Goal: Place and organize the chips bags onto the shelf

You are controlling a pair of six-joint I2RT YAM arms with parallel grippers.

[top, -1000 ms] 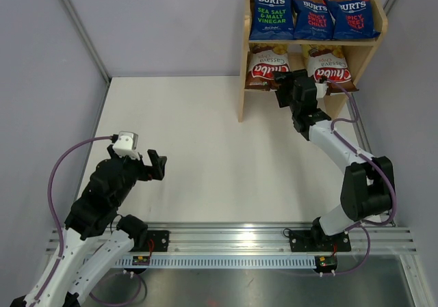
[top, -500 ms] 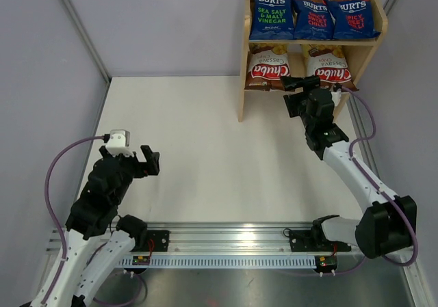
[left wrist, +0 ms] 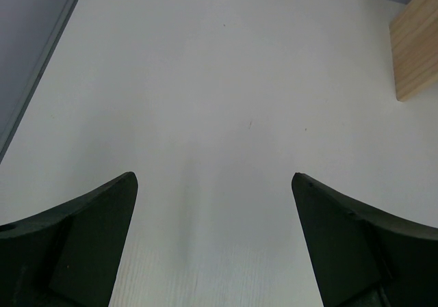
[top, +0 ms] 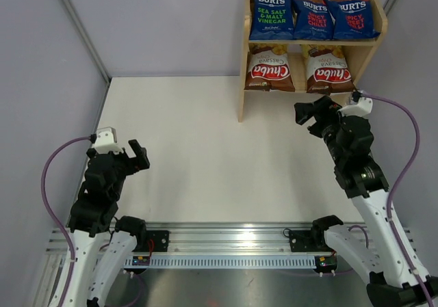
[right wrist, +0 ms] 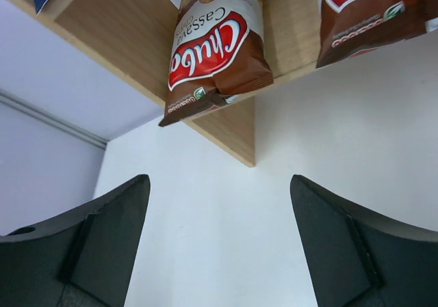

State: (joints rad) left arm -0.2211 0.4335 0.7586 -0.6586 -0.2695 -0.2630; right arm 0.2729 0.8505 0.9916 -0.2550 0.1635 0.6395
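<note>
The light wood shelf (top: 243,81) stands at the far right of the table. Three dark blue BURTS bags (top: 313,16) stand side by side on its upper tier. Two brown-white Chuba bags stand on the lower tier, one at left (top: 269,68) and one at right (top: 329,68); both show in the right wrist view (right wrist: 215,47). My right gripper (top: 311,111) is open and empty, just in front of the shelf. My left gripper (top: 137,156) is open and empty over bare table at the near left. The shelf's corner shows in the left wrist view (left wrist: 415,47).
Grey walls enclose the white table (top: 198,143) on the left, back and right. A metal rail (top: 233,238) with both arm bases runs along the near edge. Purple cables loop beside each arm.
My right gripper has drawn back from the lower tier toward the near right, leaving the right Chuba bag on the shelf. My left arm has moved a little to the left.
</note>
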